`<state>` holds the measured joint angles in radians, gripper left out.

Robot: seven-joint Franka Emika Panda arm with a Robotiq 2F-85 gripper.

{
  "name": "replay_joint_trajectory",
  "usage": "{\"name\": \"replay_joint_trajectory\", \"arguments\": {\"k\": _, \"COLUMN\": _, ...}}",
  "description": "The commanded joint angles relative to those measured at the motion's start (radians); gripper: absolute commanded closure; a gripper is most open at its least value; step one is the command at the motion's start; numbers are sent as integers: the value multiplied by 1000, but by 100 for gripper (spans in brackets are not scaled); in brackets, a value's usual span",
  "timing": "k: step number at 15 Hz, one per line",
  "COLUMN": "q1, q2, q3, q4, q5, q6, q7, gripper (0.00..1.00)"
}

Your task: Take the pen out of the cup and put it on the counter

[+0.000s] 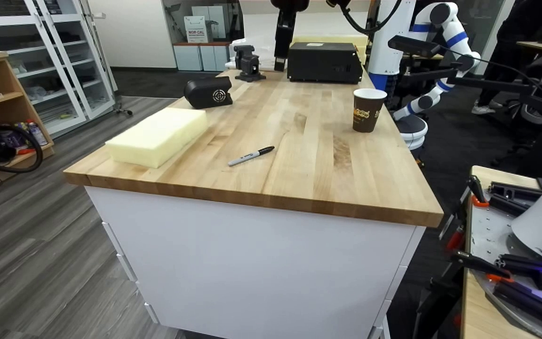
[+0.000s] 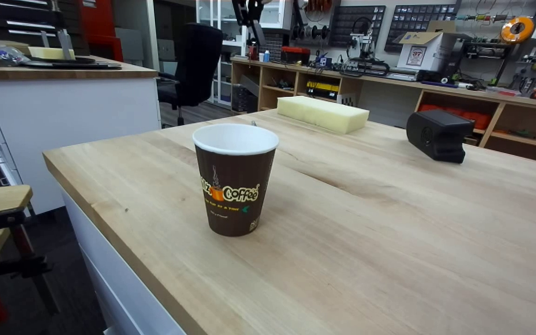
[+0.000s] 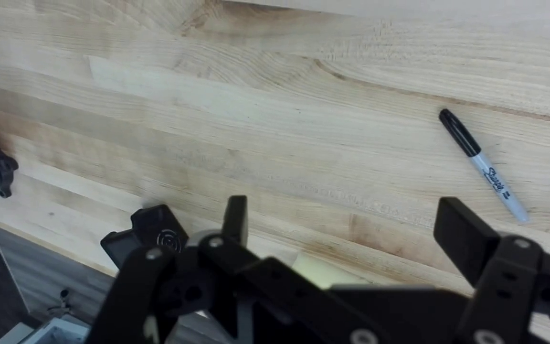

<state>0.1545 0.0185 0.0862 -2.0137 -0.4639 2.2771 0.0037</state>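
Observation:
The pen, a grey marker with a black cap, lies flat on the wooden counter near its front edge. In the wrist view the pen lies at the right, beyond the right finger. The brown cup stands upright near the counter's side edge, apart from the pen. It also shows in an exterior view; its inner bottom is hidden. The cup is out of the wrist view. My gripper is open and empty above the counter. It shows at the top in both exterior views.
A pale yellow foam block lies near the counter's left edge. A small black box and a black clamp-like device stand behind it. A larger black box stands at the far end.

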Motion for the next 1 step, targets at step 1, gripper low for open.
{"name": "replay_joint_trajectory", "arguments": {"k": 1, "q1": -11, "q2": 0, "q3": 12, "q4": 1, "q5": 1, "q6": -2, "q7": 0, "gripper": 0}}
